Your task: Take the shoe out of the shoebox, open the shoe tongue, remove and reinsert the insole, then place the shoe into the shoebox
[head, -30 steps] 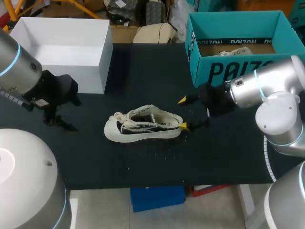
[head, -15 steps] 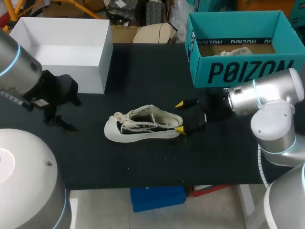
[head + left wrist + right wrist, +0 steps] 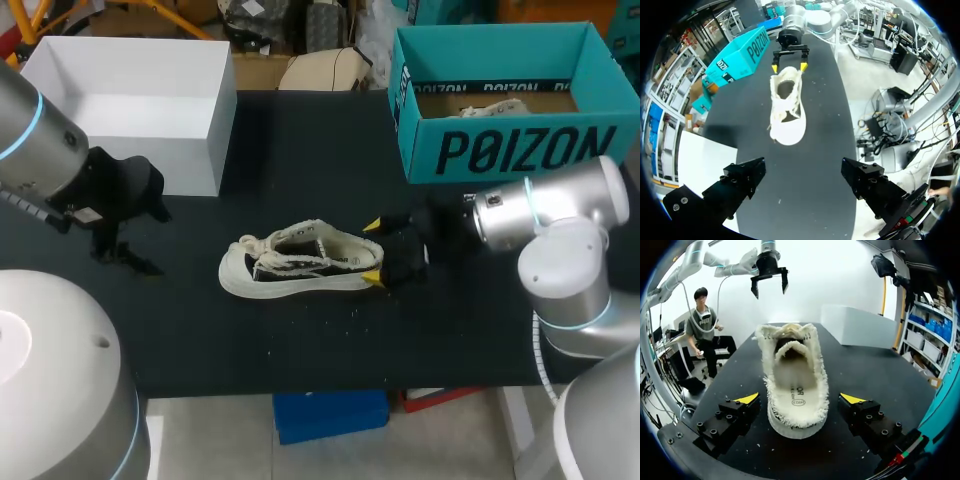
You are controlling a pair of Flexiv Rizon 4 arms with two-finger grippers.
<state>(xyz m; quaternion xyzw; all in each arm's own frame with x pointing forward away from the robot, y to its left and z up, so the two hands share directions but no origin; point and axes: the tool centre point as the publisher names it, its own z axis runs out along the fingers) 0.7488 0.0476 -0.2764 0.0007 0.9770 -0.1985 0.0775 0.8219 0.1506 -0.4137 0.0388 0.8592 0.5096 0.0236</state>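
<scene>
right gripper point(image 3: 372, 250) astride shoe point(image 3: 300, 262) heel | white box point(image 3: 150, 140), teal shoebox point(image 3: 520, 150) behind

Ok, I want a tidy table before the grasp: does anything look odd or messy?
Only minor things. Pale specks lie scattered on the black table beside the shoe, perhaps shed from its frayed edging. The shoe itself stands upright, its heel between the fingers of the open right gripper.
</scene>
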